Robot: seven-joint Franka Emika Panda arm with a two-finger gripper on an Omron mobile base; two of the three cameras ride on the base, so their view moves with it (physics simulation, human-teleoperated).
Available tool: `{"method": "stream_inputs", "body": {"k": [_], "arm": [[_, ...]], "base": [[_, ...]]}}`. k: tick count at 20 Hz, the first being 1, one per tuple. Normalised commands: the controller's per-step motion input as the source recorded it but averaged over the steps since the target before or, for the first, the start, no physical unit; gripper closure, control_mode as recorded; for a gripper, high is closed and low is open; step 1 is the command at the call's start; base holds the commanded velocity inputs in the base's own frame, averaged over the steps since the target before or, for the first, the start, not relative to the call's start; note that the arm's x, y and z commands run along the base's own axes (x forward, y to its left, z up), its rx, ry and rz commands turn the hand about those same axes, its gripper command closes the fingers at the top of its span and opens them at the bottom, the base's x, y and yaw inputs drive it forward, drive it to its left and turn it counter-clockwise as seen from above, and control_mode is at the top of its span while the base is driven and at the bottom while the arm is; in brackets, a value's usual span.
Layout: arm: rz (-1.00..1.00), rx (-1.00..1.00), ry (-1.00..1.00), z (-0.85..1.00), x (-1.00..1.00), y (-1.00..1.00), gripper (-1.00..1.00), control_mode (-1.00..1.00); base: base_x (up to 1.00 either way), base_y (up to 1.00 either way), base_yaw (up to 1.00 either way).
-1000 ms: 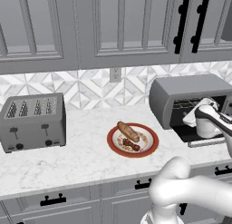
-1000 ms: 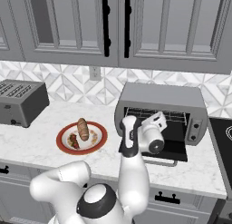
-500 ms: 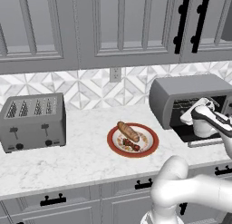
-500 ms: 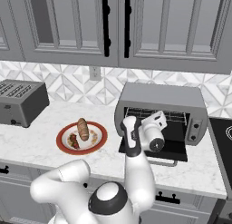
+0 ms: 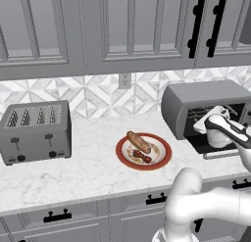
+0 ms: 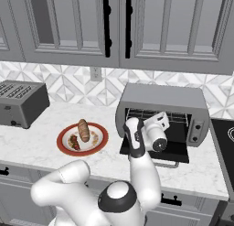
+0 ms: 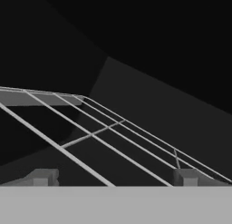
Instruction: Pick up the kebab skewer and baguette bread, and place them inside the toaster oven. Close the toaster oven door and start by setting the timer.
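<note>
Gripper (image 7: 113, 177) wide open and empty, pushed into the mouth of the toaster oven (image 5: 206, 106); fingertips (image 7: 43, 177) set far apart just above the wire rack (image 7: 104, 137), nothing between them. Seen from the right base camera as a white hand (image 6: 154, 124) angled up toward the dark cavity of the toaster oven (image 6: 160, 106), above the lowered toaster oven door (image 6: 155, 152). Door folded down flat in front of the box, silver bar handle (image 6: 165, 164) at its near edge. From the left base camera, same hand (image 5: 212, 119) at the oven's opening, door handle (image 5: 223, 154) showing below it.

Baguette bread (image 5: 139, 142) lying on the red-rimmed plate (image 5: 122, 157), slanted across its far half; in the right base camera, baguette (image 6: 83, 130) likewise on the plate (image 6: 103, 145). Kebab skewer (image 5: 142, 156) on the same plate, just in front of the loaf, red and brown chunks visible; from the right side, skewer (image 6: 75, 143) near the plate's left edge. Plate resting on the marble counter (image 5: 78, 175), well apart from the oven and between it and the four-slot toaster (image 5: 35, 131). Toaster standing at the counter's left, levers up on its front face. Oven controls (image 6: 197, 126) on the right of its front panel. Wall outlet (image 5: 124, 80) in the patterned backsplash above the plate. Grey cabinets (image 5: 127, 25) overhead with dark bar handles.
</note>
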Motion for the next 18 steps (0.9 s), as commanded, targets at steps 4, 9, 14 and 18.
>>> {"method": "stream_inputs", "body": {"k": [4, 9, 14, 18], "arm": [[0.00, 0.01, 0.00, -0.12, 0.24, -0.03, -1.00, -1.00], [0.00, 0.01, 0.00, -0.11, 0.04, -0.03, 1.00, -1.00], [0.00, 0.04, 0.00, -0.13, -0.09, -0.02, 1.00, -1.00], [0.00, 0.07, 0.00, 0.00, -0.27, -0.01, 1.00, -1.00]], "base": [[0.00, 0.00, 0.00], [0.00, 0.00, 0.00], [0.00, 0.00, 0.00], [0.00, 0.00, 0.00]]}}
